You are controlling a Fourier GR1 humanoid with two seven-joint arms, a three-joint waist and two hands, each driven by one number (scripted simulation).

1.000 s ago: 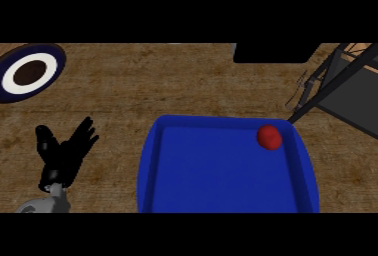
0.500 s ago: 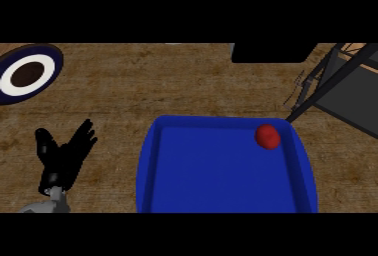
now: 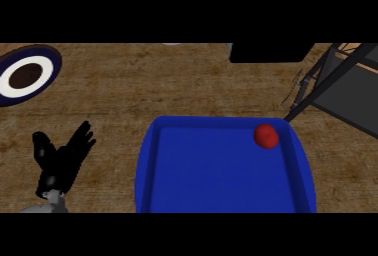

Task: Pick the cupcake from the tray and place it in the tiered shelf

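I am standing in what looks like a kitchen, looking down at the table (image 3: pixel 184 85) in front of me. Its top is brown with a wood grain, like a worktop for food. At its far left lies a round plate (image 3: pixel 26 75), dark blue at the rim, with a white ring and a brown middle. Close to me sits a deep blue tray (image 3: pixel 148 165) with a small red cupcake (image 3: pixel 266 136) in its far right corner. At my right stands a tiered shelf (image 3: pixel 332 85) of thin dark metal struts, a storage rack.
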